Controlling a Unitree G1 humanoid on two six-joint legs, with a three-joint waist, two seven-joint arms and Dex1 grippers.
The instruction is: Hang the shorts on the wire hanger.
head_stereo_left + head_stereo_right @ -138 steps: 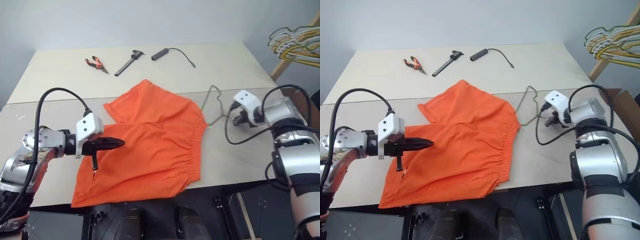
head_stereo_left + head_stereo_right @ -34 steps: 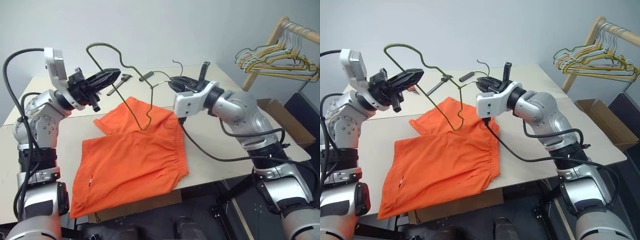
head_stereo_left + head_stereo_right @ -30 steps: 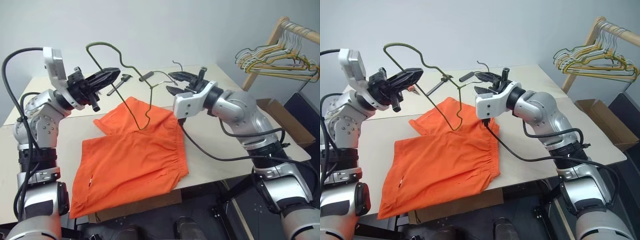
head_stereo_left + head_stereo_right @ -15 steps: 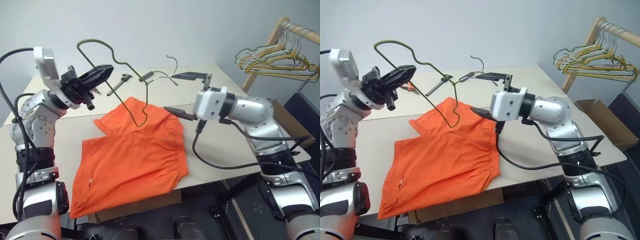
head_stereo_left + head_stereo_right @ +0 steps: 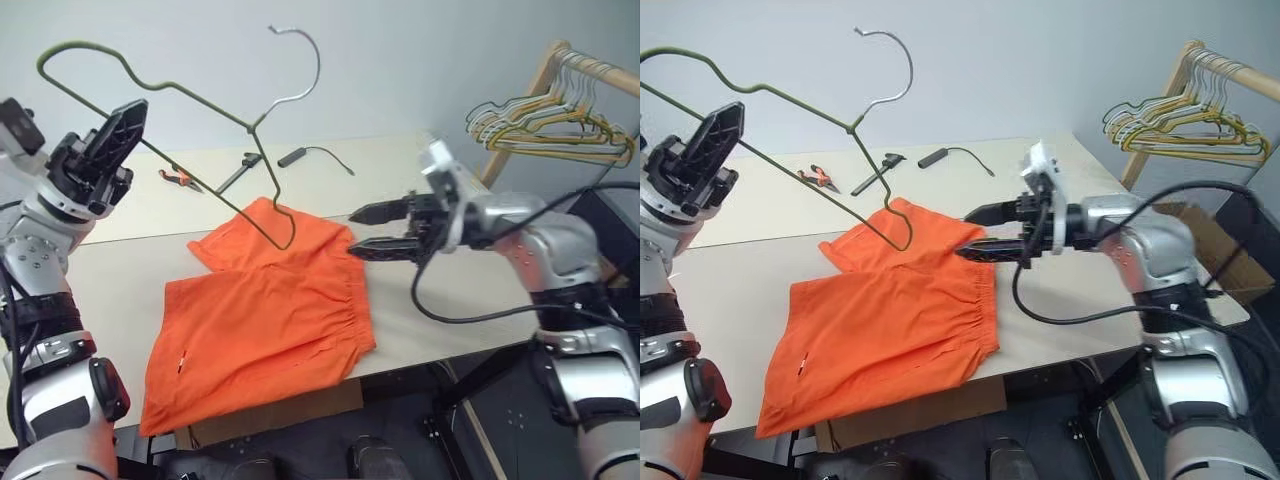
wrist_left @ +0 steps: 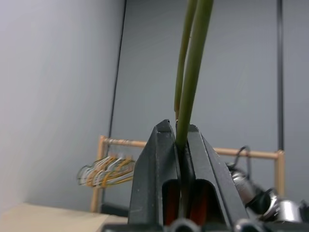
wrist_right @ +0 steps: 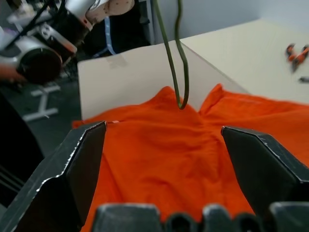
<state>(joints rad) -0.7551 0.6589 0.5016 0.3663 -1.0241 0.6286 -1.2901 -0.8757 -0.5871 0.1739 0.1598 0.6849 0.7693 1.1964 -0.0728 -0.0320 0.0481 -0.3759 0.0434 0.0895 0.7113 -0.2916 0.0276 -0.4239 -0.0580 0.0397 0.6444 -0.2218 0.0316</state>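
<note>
Nearest to me, the shorts (image 5: 262,315) are lying spread flat on the table (image 5: 440,300), their hem overhanging its front edge and the gathered waistband facing my right arm. I am moving my right hand (image 5: 366,230) well above the table by the waistband corner, its two black fingers standing wide apart, one above the other, gripping nothing. In the right wrist view the orange fabric is lying between those spread fingers, with the hanger's lower bend hanging over it.

At my left I am raising the left hand (image 5: 128,115), its fingers clamped shut on the wire hanger (image 5: 205,175); the left wrist view is showing the green wire pinched between the two pads. The hanger is tilting in the air, its silvery hook pointing up and its lowest corner hanging close over the far leg of the shorts; I cannot tell whether it is touching them.

Farther back on the table, pliers (image 5: 178,178), a dark tool (image 5: 240,170) and a black cable (image 5: 312,156) are lying apart. Beyond the table's right end, a bunch of yellow and pale hangers (image 5: 545,125) is hanging on a wooden rail (image 5: 590,62).
</note>
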